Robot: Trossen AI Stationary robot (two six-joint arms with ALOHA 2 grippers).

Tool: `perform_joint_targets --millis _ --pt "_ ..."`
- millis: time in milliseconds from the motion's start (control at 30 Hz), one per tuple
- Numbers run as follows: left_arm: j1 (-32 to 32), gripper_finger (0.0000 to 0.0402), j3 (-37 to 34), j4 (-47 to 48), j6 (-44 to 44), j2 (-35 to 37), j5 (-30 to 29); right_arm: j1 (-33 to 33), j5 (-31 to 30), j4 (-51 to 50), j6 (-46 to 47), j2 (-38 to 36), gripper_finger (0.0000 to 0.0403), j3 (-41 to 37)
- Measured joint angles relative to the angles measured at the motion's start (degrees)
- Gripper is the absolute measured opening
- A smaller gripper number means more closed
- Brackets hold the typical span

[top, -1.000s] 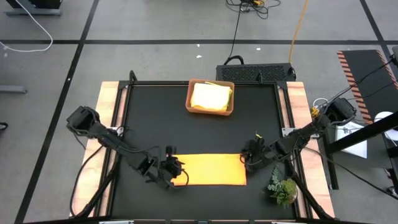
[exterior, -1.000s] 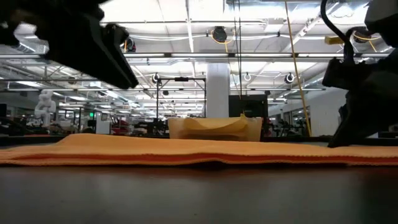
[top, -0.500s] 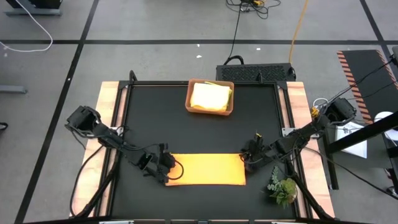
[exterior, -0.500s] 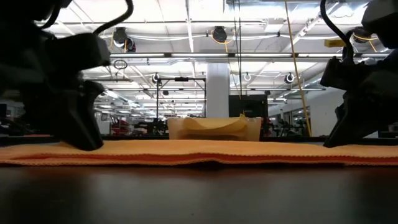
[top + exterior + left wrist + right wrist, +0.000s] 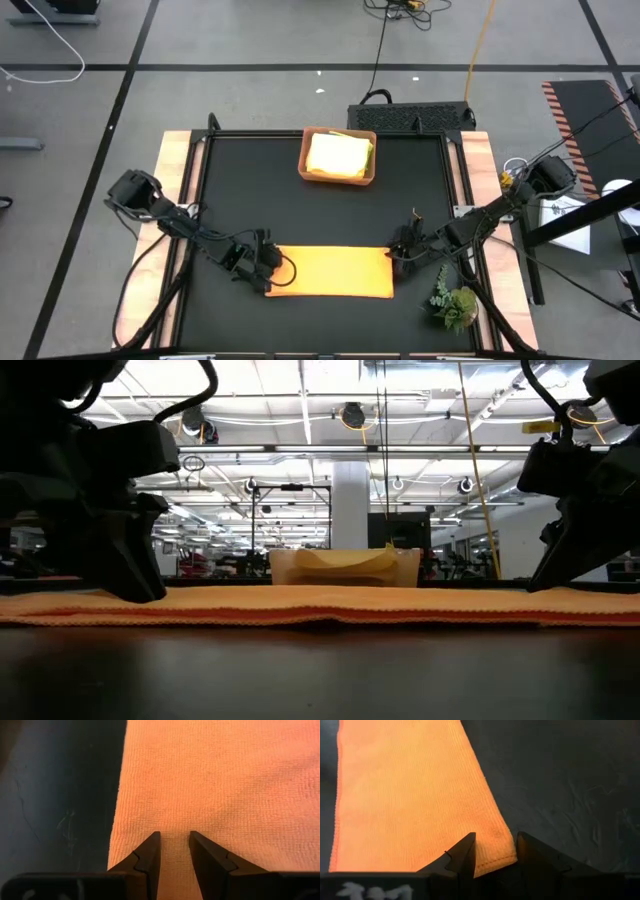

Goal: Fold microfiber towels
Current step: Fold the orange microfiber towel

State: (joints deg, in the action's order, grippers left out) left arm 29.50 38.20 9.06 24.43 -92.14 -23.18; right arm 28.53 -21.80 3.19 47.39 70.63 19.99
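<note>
While both arms reach down to the near half of your black table [image 5: 250, 190], the orange towel [image 5: 333, 272] lies flat between them as a long folded strip, running left to right along the near side. Your left gripper [image 5: 268, 276] sits at the strip's left end; from the left wrist camera its two dark fingers [image 5: 148, 856] stand a narrow gap apart with orange cloth [image 5: 210, 785] showing between the tips, close to the towel's edge beside bare table. Whether they pinch the cloth or merely press on it, you cannot tell from these views.

Your right gripper [image 5: 398, 256] is at the strip's right end, by its far corner. From the right wrist camera its fingers [image 5: 462, 855] are likewise a little apart, with the towel's corner [image 5: 492, 851] between the tips — a grip cannot be confirmed there either.

At table height, the towel [image 5: 330, 603] reads as a thin, level orange band, with the left gripper [image 5: 135, 575] and the right gripper [image 5: 560, 565] down on its two ends.

At the far edge, middle of the table, a brown tray [image 5: 339, 181] holds a folded yellow towel [image 5: 338, 155] — well apart from the orange one. A small green plant [image 5: 455, 303] lies at the near right corner, just beside the right arm.
</note>
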Motion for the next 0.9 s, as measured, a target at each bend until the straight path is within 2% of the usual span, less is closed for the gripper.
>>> perform_joint_targets --millis 200,433,633,767,900 --pt "0.1 0.0108 4.0 0.1 -3.5 -0.2 4.7 -0.1 2.5 -0.4 2.5 0.0 0.0134 0.0" --pt "-0.3 0.0108 7.7 -0.5 -9.5 -0.2 3.8 -0.4 2.2 -2.9 5.7 0.0 0.0134 0.1" --pt "-2.7 0.0108 8.0 -6.7 -15.4 -0.2 2.7 -0.4 2.2 -0.7 0.7 0.0 0.013 0.1" --pt "-5.3 0.0108 8.0 -12.8 -21.5 -0.1 3.6 -0.5 1.2 0.5 -2.8 0.0 0.0097 0.1" --pt "-9.6 0.0108 8.0 -18.5 -24.2 -0.1 10.0 -0.6 0.9 5.2 -6.7 0.0 0.0037 0.1"
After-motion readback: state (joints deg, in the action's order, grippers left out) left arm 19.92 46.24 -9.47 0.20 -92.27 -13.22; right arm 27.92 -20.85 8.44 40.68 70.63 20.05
